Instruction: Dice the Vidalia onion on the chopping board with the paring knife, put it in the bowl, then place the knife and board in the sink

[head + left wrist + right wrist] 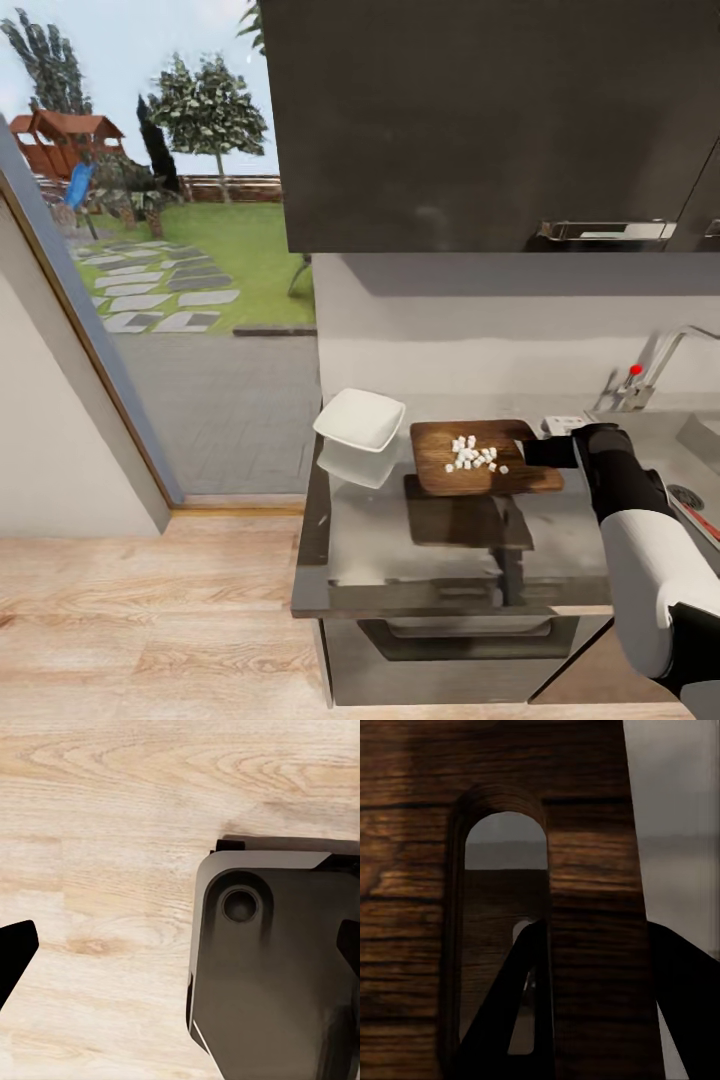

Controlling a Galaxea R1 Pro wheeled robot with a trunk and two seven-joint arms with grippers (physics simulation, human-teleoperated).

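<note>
Transferring the dice [472,454]: board [480,458] lifted off the countertop [440,560], carrying the white cubes, beside the bowl [360,418]. Right gripper [550,452] clamped on the board's handle end [585,907]. Left gripper: empty. Next: tilt toward bowl.

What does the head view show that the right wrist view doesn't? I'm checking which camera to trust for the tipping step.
Head view alone: the cluster of tiny white diced onion cubes on the board, the shallow white squarish bowl beside its left end, the chrome tap and the board raised above the grey metal countertop. Right wrist view alone: the slot-shaped handle hole close up, one dark finger passing through it. Both show the brown wooden chopping board held by the right gripper.
</note>
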